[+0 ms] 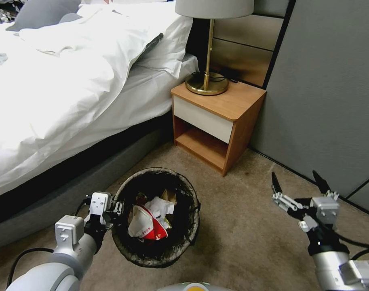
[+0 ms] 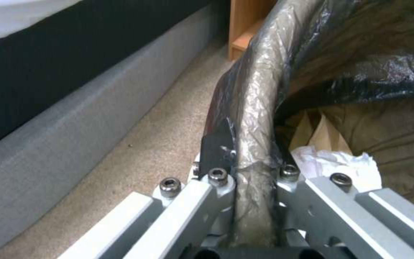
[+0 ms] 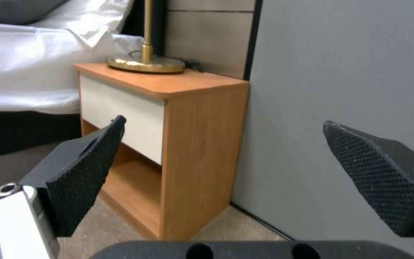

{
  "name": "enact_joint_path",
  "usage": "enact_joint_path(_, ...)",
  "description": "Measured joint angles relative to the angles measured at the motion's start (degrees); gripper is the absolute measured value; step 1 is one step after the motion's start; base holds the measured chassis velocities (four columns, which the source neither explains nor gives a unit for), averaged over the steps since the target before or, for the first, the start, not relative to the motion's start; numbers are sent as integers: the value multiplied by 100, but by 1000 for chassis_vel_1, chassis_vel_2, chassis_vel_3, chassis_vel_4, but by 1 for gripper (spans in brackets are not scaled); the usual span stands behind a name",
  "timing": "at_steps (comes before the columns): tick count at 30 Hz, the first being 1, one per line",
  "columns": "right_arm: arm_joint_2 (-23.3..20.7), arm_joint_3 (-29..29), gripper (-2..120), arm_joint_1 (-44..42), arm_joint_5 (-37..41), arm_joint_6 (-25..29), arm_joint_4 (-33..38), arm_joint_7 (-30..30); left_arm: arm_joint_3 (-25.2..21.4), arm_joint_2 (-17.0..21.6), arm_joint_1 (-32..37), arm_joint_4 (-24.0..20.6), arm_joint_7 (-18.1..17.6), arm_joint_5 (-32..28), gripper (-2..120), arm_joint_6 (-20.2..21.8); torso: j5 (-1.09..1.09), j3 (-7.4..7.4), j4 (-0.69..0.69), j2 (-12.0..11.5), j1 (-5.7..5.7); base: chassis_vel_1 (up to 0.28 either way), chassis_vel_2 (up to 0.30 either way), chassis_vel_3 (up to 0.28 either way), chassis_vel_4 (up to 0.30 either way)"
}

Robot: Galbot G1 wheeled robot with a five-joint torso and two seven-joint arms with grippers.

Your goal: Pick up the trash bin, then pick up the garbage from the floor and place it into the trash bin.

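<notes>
**Bin in hand, litter inside, right gripper free**

Trash bin (image 1: 156, 218) hangs over the carpet (image 1: 241, 226) beside the bed (image 1: 51, 101), mouth up toward the head camera, its dark bag folded thick over the rim. Garbage (image 1: 150, 222) lies inside: a red-and-white crumpled carton, white tissue, a bit of brown paper behind. No loose litter on the stretch of floor visible here.

Left gripper (image 1: 116, 210) is clamped on the bin's near-left rim. The left wrist view has the bagged rim (image 2: 255, 118) running straight up between the two fingers, one outside the wall, one inside, pinched narrow on plastic and liner together.

Right gripper (image 1: 298, 184) hovers well apart to the right, near the grey wall panel (image 1: 329, 93), fingers spread wide, pads (image 3: 84, 172) bare, touching nothing. Nightstand (image 1: 216, 117) with brass lamp (image 1: 208, 44) stands beyond.

Judgement: the step is carrying the bin while hunting remaining litter. Keep the mouth level; a one-sided rim pinch over slick bag could slip or let the bin tip. Move the left arm slowly.
</notes>
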Motion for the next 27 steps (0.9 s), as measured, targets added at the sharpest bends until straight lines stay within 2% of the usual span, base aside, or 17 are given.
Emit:
enact_joint_path(15, 103, -87, 100, -45, -31, 19, -70, 69, -12, -62, 2, 0, -32, -23, 1, 31, 0, 0, 0, 0, 0, 0, 0, 0, 0)
enact_joint_path(27, 179, -129, 100, -65, -63, 68, -188, 104, 2, -55, 44, 0, -37, -26, 1, 36, 0, 0, 0, 0, 0, 55, 55, 58, 47)
